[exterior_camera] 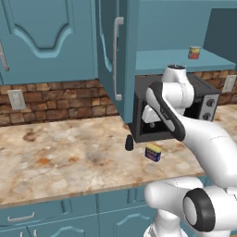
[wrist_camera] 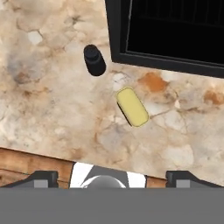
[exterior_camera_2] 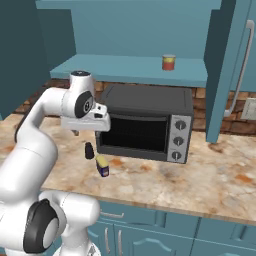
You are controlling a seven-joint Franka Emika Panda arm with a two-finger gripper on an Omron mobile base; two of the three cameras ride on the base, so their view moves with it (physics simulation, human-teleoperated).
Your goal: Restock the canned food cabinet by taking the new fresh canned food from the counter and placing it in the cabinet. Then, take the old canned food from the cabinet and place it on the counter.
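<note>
Approach stage of the restocking task. The gripper is poised above the counter, pointing down, so that the new fresh canned food is framed between its spread, empty fingertips; a descent is judged the next move. That can stands on the counter before the black toaster oven, just beside a small black shaker that could be knocked. The cabinet is seen with its door swung open, and the old canned food stands on its shelf.
</note>
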